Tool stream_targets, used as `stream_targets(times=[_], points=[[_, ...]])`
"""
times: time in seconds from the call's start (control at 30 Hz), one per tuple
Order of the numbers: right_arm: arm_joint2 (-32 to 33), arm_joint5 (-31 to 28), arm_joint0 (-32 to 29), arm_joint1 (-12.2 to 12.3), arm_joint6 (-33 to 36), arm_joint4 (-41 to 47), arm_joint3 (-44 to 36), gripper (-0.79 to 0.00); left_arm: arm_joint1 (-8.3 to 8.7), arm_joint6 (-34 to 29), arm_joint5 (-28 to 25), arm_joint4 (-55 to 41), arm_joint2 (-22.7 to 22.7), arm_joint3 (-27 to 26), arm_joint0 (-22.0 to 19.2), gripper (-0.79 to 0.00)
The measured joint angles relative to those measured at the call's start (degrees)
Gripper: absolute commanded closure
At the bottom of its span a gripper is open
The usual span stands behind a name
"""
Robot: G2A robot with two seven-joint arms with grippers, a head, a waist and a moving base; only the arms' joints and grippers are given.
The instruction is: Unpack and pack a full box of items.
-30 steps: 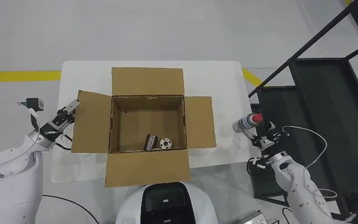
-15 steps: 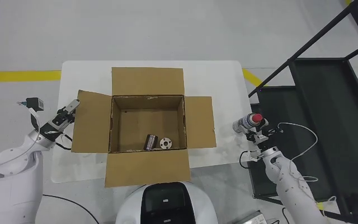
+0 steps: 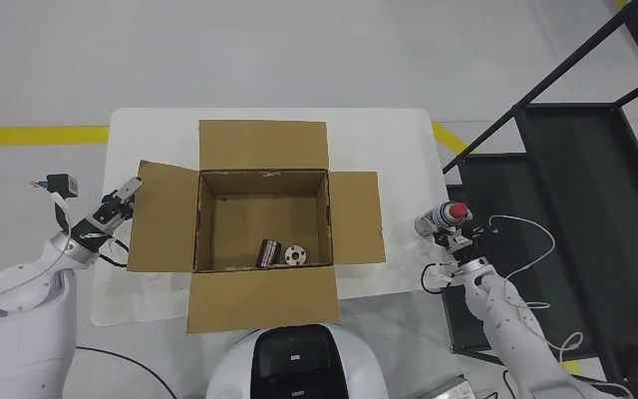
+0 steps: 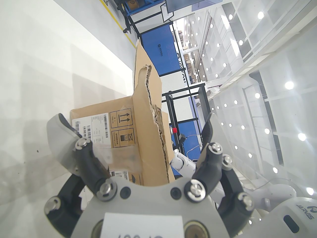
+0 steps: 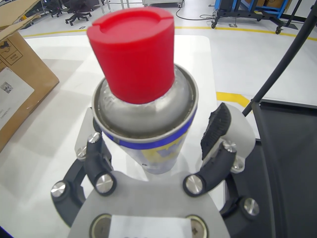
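White table on a grey floor, with a black rack just off its right side and a yellow line on the floor behind. On the robot's left, the arm is bent in from the table's corner, and the left gripper sits just beside the outer edge of the box's left flap. From its wrist, the left gripper has its fingers spread wide with nothing between them, and the flap's torn edge runs up in front. On the other side the right arm comes up from below the table's near right corner, and the right gripper sits at the right edge of the table, well apart from the box. The can, silver with a red cap, is between its fingers. In the wrist view the can leans towards one finger, and a gap shows between it and the other black pad, so the right gripper looks parted rather than clamped. Whether the can's base rests on the table I cannot tell. The box is in the middle of the table with all four flaps folded out. Inside, near its front wall, lie a dark cylinder and a pale disc just beside it.
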Motion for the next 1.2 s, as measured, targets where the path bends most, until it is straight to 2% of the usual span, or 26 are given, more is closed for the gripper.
stream_targets(times=[0.33, 0.5, 0.6, 0.7, 0.93, 1.03, 1.2], points=[[-1.9, -0.7, 1.3, -0.5, -4.3, -1.5, 1.9, 0.000, 0.00, 0.0, 0.0, 0.0, 0.0, 0.0, 0.0, -0.785], [-1.5, -0.1, 1.1, -0.1, -8.4, -4.1, -0.8, 0.000, 0.00, 0.0, 0.0, 0.0, 0.0, 0.0, 0.0, -0.785], [-0.6, 0.9, 0.2, 0.7, -9.2, -8.0, -6.2, 0.000, 0.00, 0.0, 0.0, 0.0, 0.0, 0.0, 0.0, -0.785], [1.2, 2.4, -1.4, 1.8, -7.3, -12.6, -15.3, 0.000, 0.00, 0.0, 0.0, 0.0, 0.0, 0.0, 0.0, -0.785], [3.7, 5.6, -5.1, 3.5, 0.8, -25.9, -41.0, 0.000, 0.00, 0.0, 0.0, 0.0, 0.0, 0.0, 0.0, -0.785], [1.9, 3.7, -4.8, 3.4, 5.2, -26.7, -46.9, 0.000, 0.00, 0.0, 0.0, 0.0, 0.0, 0.0, 0.0, -0.785], [-3.4, -1.2, -2.8, 2.9, 12.8, -26.9, -50.6, 0.000, 0.00, 0.0, 0.0, 0.0, 0.0, 0.0, 0.0, -0.785]])
